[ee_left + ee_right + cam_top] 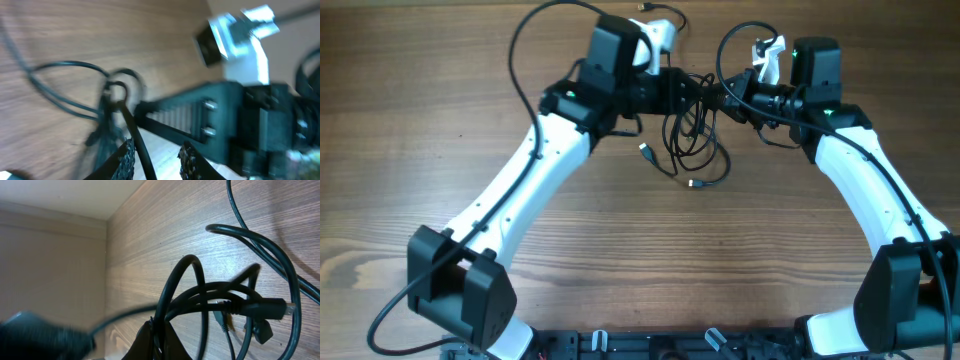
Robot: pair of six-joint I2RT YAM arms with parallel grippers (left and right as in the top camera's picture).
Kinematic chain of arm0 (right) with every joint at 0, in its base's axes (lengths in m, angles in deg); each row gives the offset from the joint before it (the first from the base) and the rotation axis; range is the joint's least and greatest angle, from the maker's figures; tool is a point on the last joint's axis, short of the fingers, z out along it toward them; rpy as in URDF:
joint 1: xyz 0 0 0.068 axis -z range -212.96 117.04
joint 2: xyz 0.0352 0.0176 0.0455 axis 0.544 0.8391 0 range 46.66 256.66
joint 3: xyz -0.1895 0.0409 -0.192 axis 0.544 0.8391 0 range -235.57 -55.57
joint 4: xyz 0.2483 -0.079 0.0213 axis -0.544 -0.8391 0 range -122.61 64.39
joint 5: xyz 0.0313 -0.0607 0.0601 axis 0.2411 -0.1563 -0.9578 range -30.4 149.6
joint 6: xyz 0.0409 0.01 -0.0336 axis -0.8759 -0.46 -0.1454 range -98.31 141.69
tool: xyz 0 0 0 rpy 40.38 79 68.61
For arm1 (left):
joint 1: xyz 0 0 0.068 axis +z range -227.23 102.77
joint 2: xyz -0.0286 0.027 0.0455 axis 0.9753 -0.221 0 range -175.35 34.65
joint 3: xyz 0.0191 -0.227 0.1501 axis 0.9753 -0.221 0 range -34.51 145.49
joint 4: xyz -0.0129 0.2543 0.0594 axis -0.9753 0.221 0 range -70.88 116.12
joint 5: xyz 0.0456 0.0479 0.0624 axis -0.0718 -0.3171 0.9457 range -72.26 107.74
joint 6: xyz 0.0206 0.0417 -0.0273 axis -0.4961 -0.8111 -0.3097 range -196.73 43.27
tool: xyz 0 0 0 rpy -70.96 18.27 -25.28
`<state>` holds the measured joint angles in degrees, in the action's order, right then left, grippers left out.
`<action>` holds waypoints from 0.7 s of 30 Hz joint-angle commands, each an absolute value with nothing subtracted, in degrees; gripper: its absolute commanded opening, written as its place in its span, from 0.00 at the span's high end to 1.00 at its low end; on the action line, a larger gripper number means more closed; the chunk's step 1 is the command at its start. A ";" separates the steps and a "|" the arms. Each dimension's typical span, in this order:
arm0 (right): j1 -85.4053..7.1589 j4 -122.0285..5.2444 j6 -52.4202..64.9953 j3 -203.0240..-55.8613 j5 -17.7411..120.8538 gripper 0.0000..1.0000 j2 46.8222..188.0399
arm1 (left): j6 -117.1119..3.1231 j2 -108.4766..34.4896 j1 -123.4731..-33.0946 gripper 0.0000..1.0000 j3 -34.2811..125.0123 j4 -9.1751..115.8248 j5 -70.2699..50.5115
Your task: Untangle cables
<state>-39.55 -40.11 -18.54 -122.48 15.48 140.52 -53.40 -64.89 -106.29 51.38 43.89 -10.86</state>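
The cables (692, 140): where are they to be found? (A)

They are bunched in loose loops between the two pincers and trail from the fingertips toward the robot's side, over the wooden table (620, 260). The right pincer (155, 342) is closed tight on strands at the far edge of the bunch. The left pincer (156, 160) is narrowed. A gap is seen between its fingers (126, 159) and one strand runs through it, but that strand is not pinched. (B)

How is the step in hand to be done well? (A)

The left pincer seems to be letting go and backing away. A firm hold on one strand should be made sure of at the left pincer before any pull apart, since a strand lying loose in the gap would simply slide out. The pincers would then best be drawn away from each other slowly and level, so that loops are fed out rather than cinched into a knot. (B)

What else is around, and what stands in the way? (A)

The right pincer is seen just ahead of the left fingertips, so little room is left between them. Small plugs (695, 183) lie at the near edge of the bunch, below both pincers, and could be caught in a loop. A thick arm wire (533, 45) arches behind the left pincer and is not to be mistaken for the work. (B)
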 commanded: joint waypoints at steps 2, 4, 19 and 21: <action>-39.72 -39.80 -17.30 -122.68 14.13 0.96 140.74 | -56.61 -65.33 -114.18 0.71 52.51 46.01 -9.20; -39.72 -39.82 -17.27 -122.68 14.13 0.96 140.74 | -56.61 -65.33 -114.45 0.74 52.49 48.37 -8.15; -39.72 -39.96 -17.30 -122.68 14.13 0.96 140.74 | -56.33 -62.07 -103.78 0.29 52.51 59.94 7.58; -39.72 -40.02 -17.06 -122.68 14.13 0.96 140.74 | -56.39 -61.57 -101.66 0.29 52.51 59.96 7.56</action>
